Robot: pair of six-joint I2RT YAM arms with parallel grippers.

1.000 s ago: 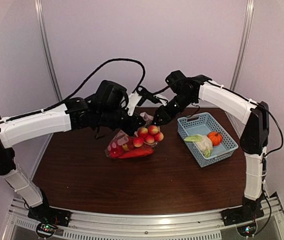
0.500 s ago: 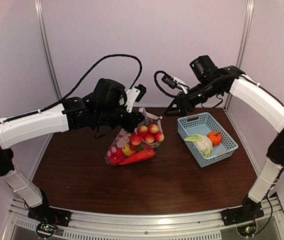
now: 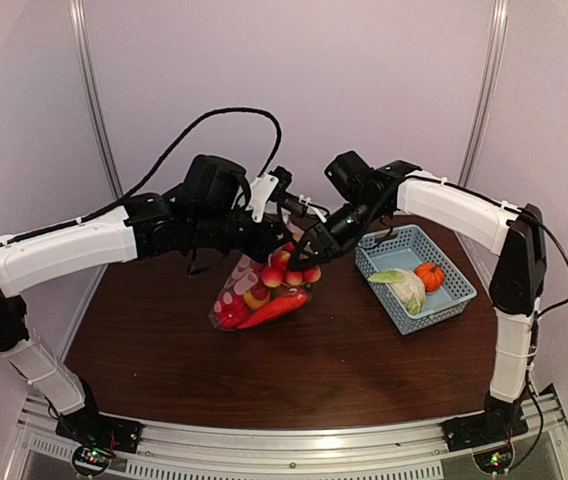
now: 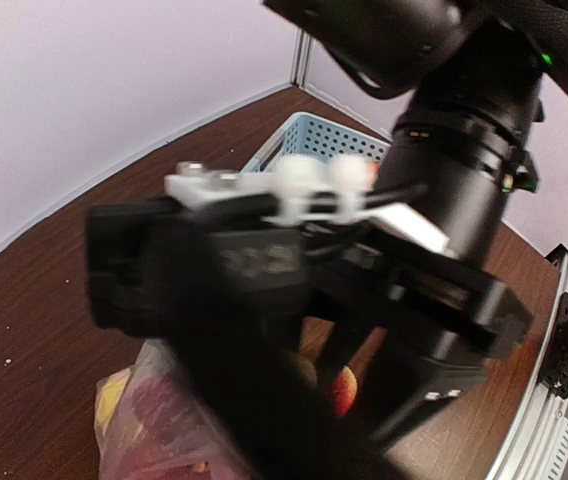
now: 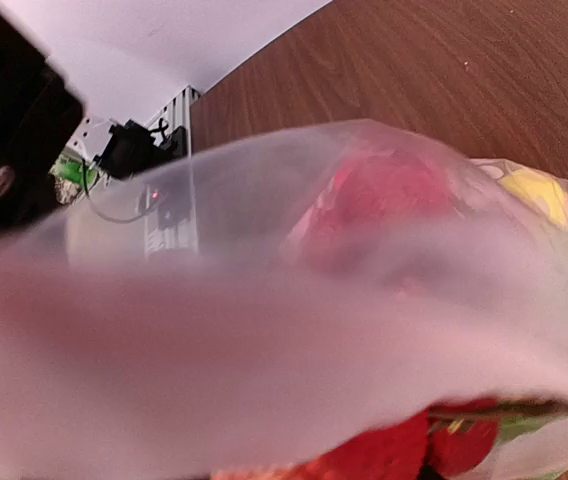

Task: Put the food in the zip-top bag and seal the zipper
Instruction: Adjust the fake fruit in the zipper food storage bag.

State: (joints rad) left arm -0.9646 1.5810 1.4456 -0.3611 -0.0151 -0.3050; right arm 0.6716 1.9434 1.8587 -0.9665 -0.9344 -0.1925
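Observation:
The clear zip-top bag (image 3: pixel 247 293) lies mid-table with a red pepper (image 3: pixel 276 308), a yellow fruit (image 3: pixel 258 297) and red-yellow apples (image 3: pixel 286 272) at its mouth. My left gripper (image 3: pixel 276 238) is shut on the bag's raised top edge. My right gripper (image 3: pixel 310 256) sits right at the apples by the bag's mouth, its fingers too dark to read. In the right wrist view the bag's film (image 5: pixel 264 330) fills the picture, hiding the fingers, with red food (image 5: pixel 384 190) behind it. The left wrist view shows an apple (image 4: pixel 342 388) below the right arm (image 4: pixel 464 130). The zipper cannot be made out.
A light-blue mesh basket (image 3: pixel 389 247) stands at the right, holding a pale cabbage (image 3: pixel 402 286) and a small orange pumpkin (image 3: pixel 429 275). Both forearms cross above the table's back half. Bare brown table (image 3: pixel 264 380) lies in front of the bag.
My right arm swung up and away toward the basket's back corner, then came back down to the apples at the bag's mouth. The left gripper kept hold of the bag's edge.

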